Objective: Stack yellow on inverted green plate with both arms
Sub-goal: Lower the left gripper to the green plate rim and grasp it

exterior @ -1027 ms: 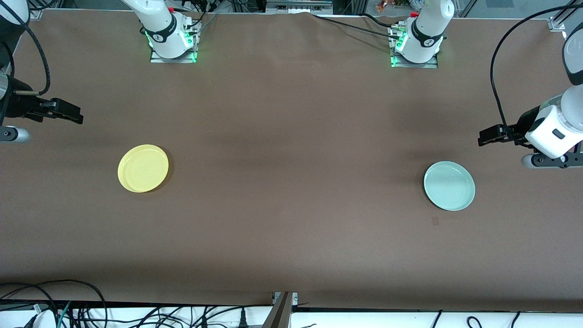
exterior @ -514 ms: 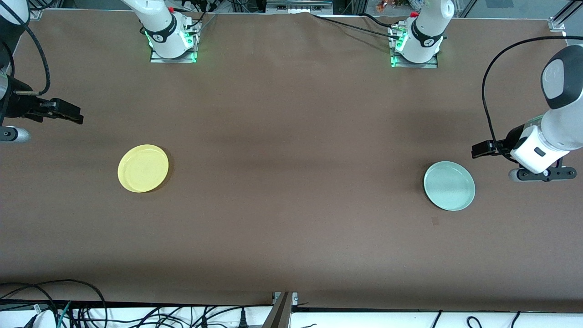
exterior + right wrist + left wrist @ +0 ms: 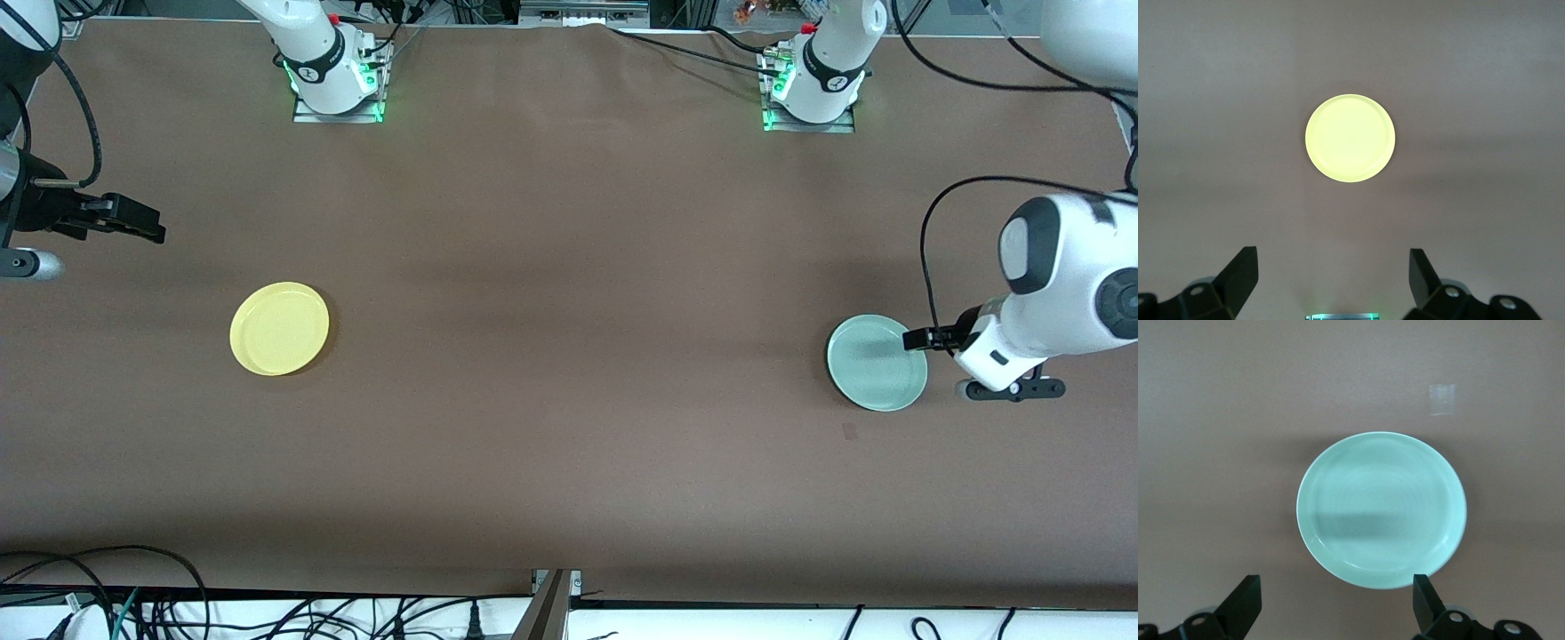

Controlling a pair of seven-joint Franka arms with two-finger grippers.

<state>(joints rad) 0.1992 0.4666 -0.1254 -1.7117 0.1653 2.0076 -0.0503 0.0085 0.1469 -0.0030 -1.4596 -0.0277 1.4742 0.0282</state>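
Note:
The yellow plate (image 3: 279,328) lies rim up on the brown table toward the right arm's end, and it also shows in the right wrist view (image 3: 1350,138). The pale green plate (image 3: 876,363) lies hollow side up toward the left arm's end, and the left wrist view shows it too (image 3: 1381,510). My left gripper (image 3: 920,339) (image 3: 1335,581) hangs open over that plate's rim, at the side toward the left arm's end, and holds nothing. My right gripper (image 3: 133,222) (image 3: 1333,257) hovers open and empty over the table's end, well apart from the yellow plate.
The two arm bases (image 3: 336,84) (image 3: 811,89) stand along the edge of the table farthest from the front camera. Loose cables (image 3: 133,604) lie below the table's near edge. A small square mark (image 3: 849,431) is on the tabletop close to the green plate.
The left arm has swung down and inward, carrying its open gripper from well outside the green plate to that plate's rim. The right gripper and both plates have stayed put.

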